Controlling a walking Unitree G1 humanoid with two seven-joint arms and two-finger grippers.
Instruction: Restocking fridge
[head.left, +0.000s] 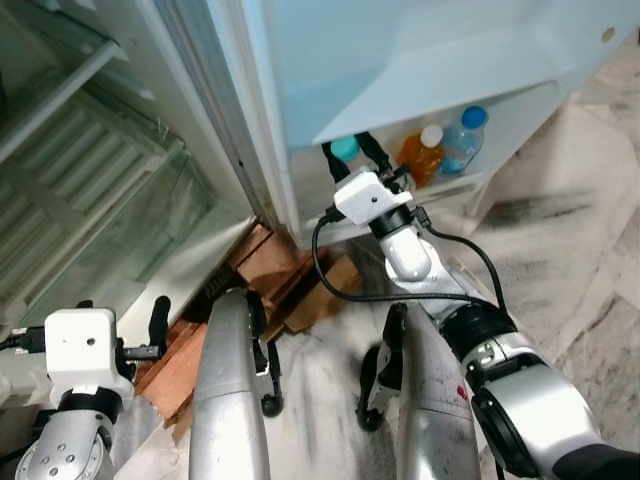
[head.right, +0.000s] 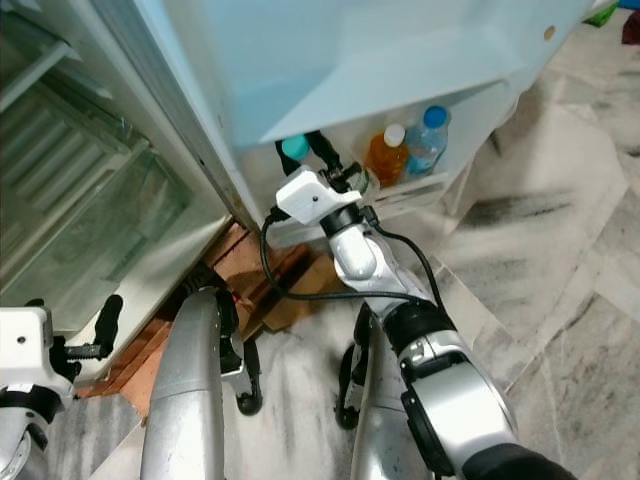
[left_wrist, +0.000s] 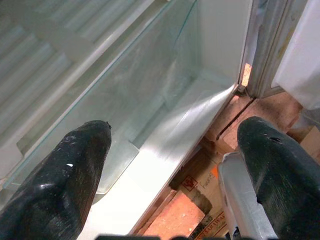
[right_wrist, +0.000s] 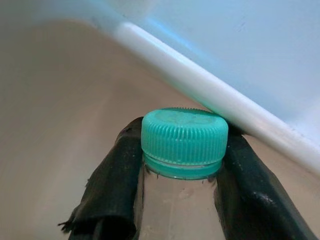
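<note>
Marble floor (head.left: 560, 200), open fridge (head.left: 120, 190) by red bricks and cardboard | left claw (left_wrist: 175, 165) low at near left, fingers spread, facing the bare fridge bottom | right claw (head.left: 348, 152) reaches into door shelf (head.left: 470, 185), pinching teal-capped bottle (right_wrist: 182, 150) by the neck | right of it: orange bottle (head.left: 422, 155), then blue-capped bottle (head.left: 462, 138)

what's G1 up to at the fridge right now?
It's restocking the fridge door shelf. The right gripper is shut on the neck of a teal-capped bottle, holding it in the shelf next to an orange drink bottle and a blue-capped water bottle already standing there. The left gripper is open and idle, low by the open fridge compartment, holding nothing.
</note>
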